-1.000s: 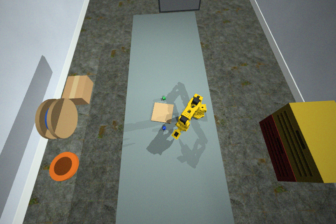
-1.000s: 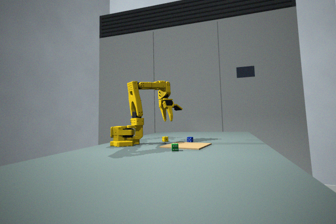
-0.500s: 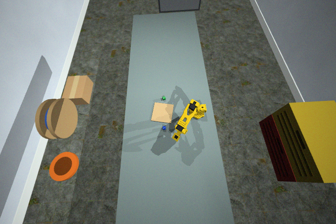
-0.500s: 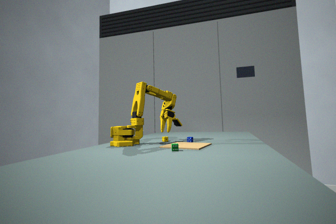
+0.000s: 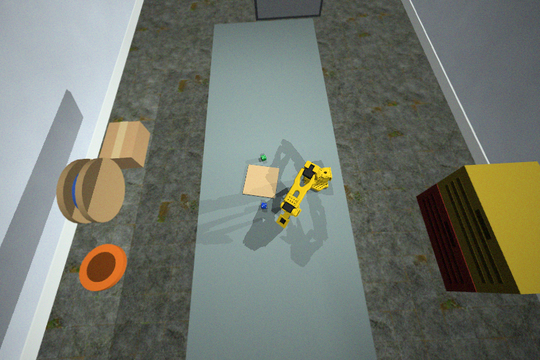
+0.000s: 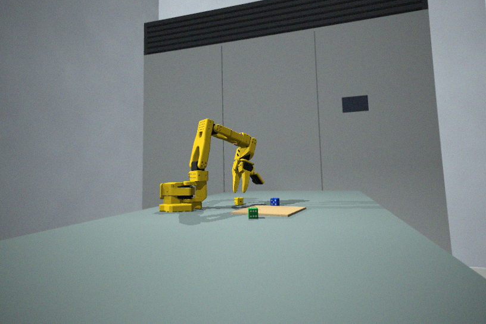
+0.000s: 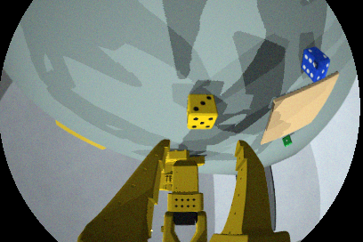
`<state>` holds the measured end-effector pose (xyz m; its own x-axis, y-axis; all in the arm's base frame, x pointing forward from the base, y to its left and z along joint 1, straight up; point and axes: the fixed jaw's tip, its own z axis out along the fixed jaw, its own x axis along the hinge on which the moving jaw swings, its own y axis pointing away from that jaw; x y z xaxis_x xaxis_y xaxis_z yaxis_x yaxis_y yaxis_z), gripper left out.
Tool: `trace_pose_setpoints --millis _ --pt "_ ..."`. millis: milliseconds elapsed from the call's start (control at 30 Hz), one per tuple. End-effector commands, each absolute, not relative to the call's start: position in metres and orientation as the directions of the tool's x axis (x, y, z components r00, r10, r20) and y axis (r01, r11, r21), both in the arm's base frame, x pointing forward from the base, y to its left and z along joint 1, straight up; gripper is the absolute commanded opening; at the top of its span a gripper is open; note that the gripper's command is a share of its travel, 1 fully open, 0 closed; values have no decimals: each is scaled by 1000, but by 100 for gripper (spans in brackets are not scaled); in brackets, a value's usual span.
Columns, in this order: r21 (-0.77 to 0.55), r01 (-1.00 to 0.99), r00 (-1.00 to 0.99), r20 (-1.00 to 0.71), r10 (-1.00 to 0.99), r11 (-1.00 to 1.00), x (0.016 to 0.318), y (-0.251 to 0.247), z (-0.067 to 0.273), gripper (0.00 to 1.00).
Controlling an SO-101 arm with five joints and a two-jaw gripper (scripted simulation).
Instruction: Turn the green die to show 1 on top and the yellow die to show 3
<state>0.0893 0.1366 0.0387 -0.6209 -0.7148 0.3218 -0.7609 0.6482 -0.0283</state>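
My gripper (image 6: 240, 191) (image 7: 203, 142) is open and empty, pointing down a little above the yellow die (image 6: 238, 201) (image 7: 202, 112). That die lies flat on the table off the mat. In the wrist view its top shows 5 and a side shows 3; the arm hides it in the top view. The green die (image 5: 263, 157) (image 6: 253, 212) (image 7: 287, 141) lies off the mat, with 6 on its side towards the exterior camera; its top is too small to read. The blue die (image 5: 263, 205) (image 6: 274, 201) (image 7: 315, 64) lies beyond the mat's opposite edge. The tan mat (image 5: 257, 179) (image 6: 282, 211) (image 7: 302, 108) lies flat.
The arm's base (image 5: 321, 179) (image 6: 176, 198) stands on the table (image 5: 266, 85) (image 6: 243, 265), to the right of the mat in the top view. A cardboard box (image 5: 126, 142), an orange ring-shaped thing (image 5: 117, 267) and a yellow cabinet (image 5: 505, 216) stand beyond the table's sides.
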Motion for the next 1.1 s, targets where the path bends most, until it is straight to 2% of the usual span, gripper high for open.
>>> trace_pose_setpoints --millis 0,1067 --pt "-27 -761 -625 294 -723 648 90 141 43 28" --pt "-30 -763 -619 324 -715 646 90 141 27 28"
